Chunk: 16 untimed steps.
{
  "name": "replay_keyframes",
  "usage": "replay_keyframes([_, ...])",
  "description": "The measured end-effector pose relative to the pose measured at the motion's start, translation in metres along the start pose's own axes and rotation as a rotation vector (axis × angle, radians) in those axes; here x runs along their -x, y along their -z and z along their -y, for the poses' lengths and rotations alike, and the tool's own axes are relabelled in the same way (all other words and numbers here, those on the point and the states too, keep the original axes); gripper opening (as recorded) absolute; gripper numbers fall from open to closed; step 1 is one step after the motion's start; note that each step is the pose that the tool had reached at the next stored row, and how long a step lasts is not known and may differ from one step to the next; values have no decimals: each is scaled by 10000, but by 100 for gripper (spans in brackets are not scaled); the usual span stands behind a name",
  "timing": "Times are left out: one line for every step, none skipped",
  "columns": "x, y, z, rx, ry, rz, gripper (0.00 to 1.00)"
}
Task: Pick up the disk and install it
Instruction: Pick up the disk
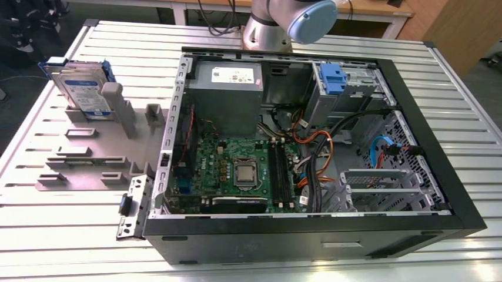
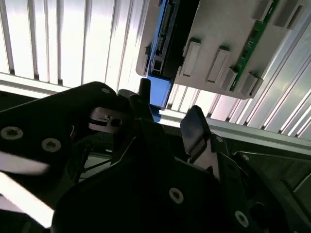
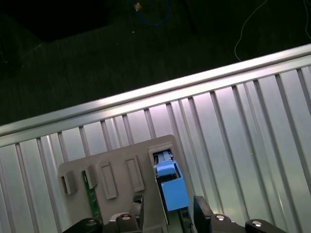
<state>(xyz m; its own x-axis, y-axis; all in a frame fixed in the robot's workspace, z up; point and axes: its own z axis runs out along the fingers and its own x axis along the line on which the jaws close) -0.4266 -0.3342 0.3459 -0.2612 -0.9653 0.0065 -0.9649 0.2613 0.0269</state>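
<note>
Black and angular, the robot's two-fingered claw sits nearest in the second wrist view. Its fingers are spread apart with nothing between them, and it touches nothing. Just past the gap is the disk, a flat rectangular silver hard drive framed by a blue plastic carrier. It is seen edge-on there, with the carrier's blue end tab turned toward the claw. In the exterior view the disk stands roughly upright on its edge with its blue-and-white label facing out. Its lower part is seated in a slot of a grey plastic holder block, and its upper part is free. It will likely handle as a stiff, dense slab, heavy for its size, with smooth metal faces that could slip and insides that would not forgive a knock. The carrier's thin plastic probably flexes. The soundest hold seems to be across the two broad faces, centred on the free upper part, rather than on the end tab. A green memory strip sits in the same holder, apart from the disk. The holder rests on a ribbed aluminium table. Farther off, toward the exterior view's right and well apart from the disk, lies the open black computer case. A small blue plastic latch piece sits in the case's far bay. Beyond the table edge is a dark floor.
</note>
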Motion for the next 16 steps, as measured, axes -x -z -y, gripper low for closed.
replay_keyframes([5,-15,-1,-3,79,-1,53])
replay_keyframes([7,-32,0,-6,176,-3,58])
replay_keyframes([7,-46,0,-7,310,-6,64])
replay_keyframes([7,-60,1,-8,469,-9,64])
replay_keyframes([7,-75,1,-8,640,-10,64])
replay_keyframes([8,-88,1,-8,786,-4,71])
replay_keyframes([8,-102,-1,-5,906,10,71])
replay_keyframes([6,-118,-4,0,990,24,71])
replay_keyframes([4,-136,-12,1,1037,33,71])
replay_keyframes([0,-155,-25,3,1067,36,71])
replay_keyframes([-4,-173,-40,3,1091,38,71])
replay_keyframes([-7,-192,-53,2,1115,40,71])
replay_keyframes([-10,-212,-64,1,1147,42,71])
replay_keyframes([-10,-229,-65,-2,1211,40,71])
replay_keyframes([-8,-243,-65,-7,1315,38,71])
replay_keyframes([-7,-258,-65,-15,1421,37,71])
